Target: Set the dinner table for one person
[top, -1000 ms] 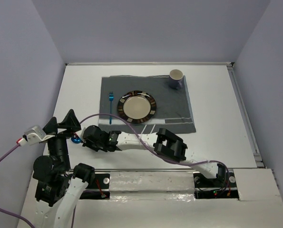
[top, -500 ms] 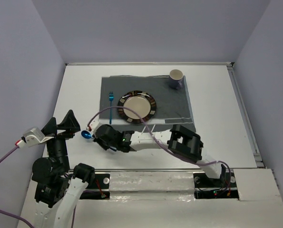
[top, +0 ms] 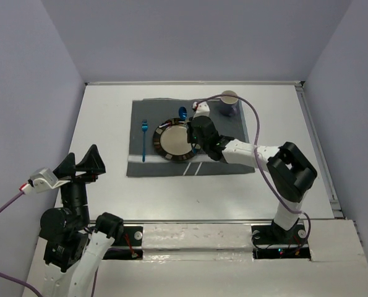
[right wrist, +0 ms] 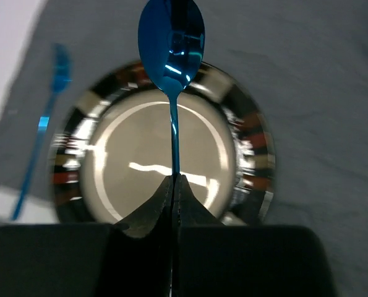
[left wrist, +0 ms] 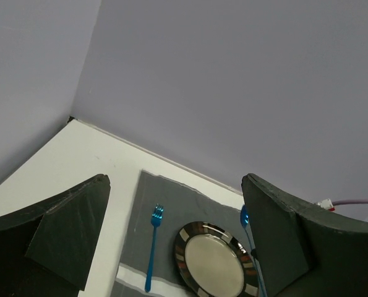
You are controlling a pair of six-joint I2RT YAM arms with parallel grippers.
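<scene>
- Right claw (right wrist: 173, 185) is pinched shut on the handle of the blue spoon (right wrist: 171, 37). The spoon bowl hangs over the far rim of the striped plate (top: 179, 139), at the centre of the top view.
- Left claw (top: 78, 162) is spread wide and holds nothing, lower left, well apart from the setting.
- Counter (top: 103, 124) is the white slab filling mid-frame. The grey placemat (top: 137, 114) lies on its upper centre.
- Risk: the grip on the handle is thin, so the spoon could pivot or slip and clatter onto the plate.
- Risk: released here, the spoon lands on the plate, not beside it.
- Risk: the cup (top: 229, 102) stands near, upper right, and a careless swing could tip it.
- Room: there is a bare strip of mat right of the plate. The blue fork (top: 143, 141) takes the left strip. Walls close in the counter on the left, right and top.
</scene>
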